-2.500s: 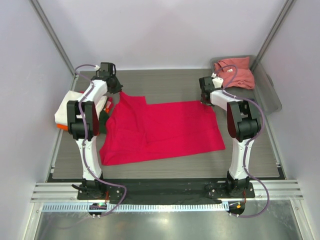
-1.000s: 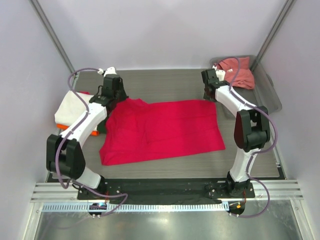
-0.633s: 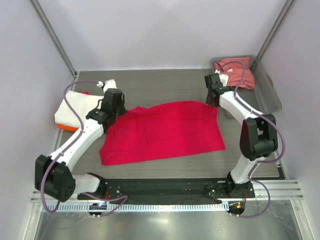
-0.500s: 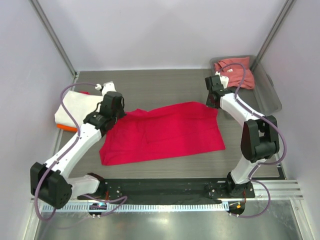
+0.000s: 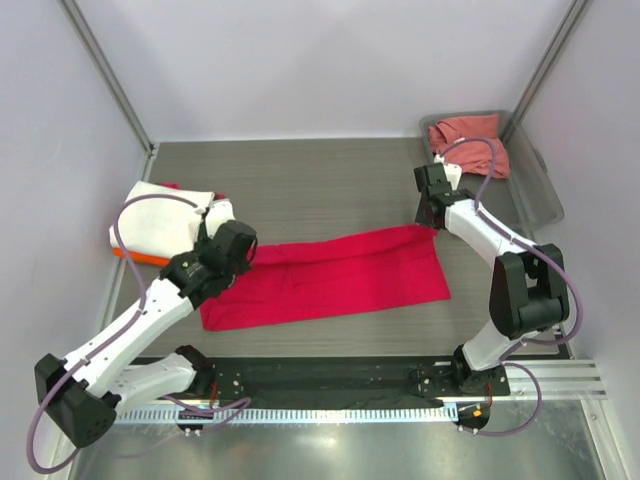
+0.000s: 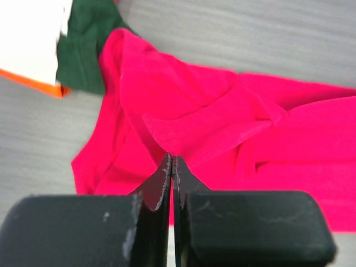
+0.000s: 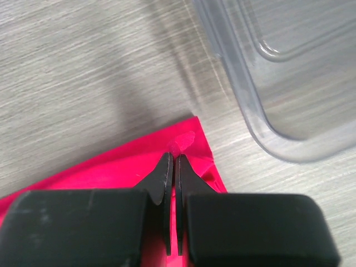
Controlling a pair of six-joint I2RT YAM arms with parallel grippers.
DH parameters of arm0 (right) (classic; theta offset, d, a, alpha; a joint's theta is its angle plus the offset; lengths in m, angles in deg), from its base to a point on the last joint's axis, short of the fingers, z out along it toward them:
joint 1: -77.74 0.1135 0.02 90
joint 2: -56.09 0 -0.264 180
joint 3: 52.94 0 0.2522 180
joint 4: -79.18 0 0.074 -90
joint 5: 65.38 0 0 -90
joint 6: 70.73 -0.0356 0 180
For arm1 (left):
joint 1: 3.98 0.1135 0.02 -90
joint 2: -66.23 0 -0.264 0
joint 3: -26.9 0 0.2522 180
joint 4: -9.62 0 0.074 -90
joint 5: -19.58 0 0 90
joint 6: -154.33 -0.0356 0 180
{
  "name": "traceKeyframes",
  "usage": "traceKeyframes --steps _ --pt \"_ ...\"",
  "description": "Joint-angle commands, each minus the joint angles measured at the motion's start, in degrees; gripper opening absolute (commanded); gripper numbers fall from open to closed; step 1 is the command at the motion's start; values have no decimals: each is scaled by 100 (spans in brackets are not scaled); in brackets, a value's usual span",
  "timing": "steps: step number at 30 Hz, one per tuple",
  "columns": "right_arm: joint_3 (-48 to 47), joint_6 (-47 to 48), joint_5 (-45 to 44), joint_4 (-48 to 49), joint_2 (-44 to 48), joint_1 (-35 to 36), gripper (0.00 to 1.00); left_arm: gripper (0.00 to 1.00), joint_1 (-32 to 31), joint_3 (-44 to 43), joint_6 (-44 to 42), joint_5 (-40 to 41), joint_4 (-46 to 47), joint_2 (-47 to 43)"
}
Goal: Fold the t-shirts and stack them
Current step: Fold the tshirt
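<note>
Mid-fold: crimson t-shirt [image 5: 340, 275] lay as a long band across table [image 5: 330, 170] centre, betw. both arms.
Left gripper [image 6: 171, 167] & right gripper [image 7: 171, 164] each had jaws pinched tight on a far corner of it; we judged it best to carry both corners over the cloth, the left one higher and faster, so hems met w/o wrinkles.

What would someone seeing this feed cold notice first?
The crimson t-shirt comes first, a bright band across the middle of the table, with the left gripper shut on its left end and the right gripper shut on its far right corner. Next come the salmon-pink t-shirt bunched in the grey tray at the far right, and the cream-white t-shirt at the left edge.
</note>
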Motion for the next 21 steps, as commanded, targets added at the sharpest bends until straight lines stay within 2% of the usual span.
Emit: traceKeyframes --steps 1,7,15,21 --pt "194 -139 -294 218 470 26 1 0 -308 24 538 481 -546 -197" --pt "817 -332 -619 517 795 35 1 0 -975 199 1284 649 -1292 -144" --pt "1661 -911 -743 1079 1173 26 4 0 -1099 560 2005 289 -1566 -565" --pt "2452 -1448 -1050 1571 1752 35 19 1 -1117 1324 2585 -115 -1303 -1372"
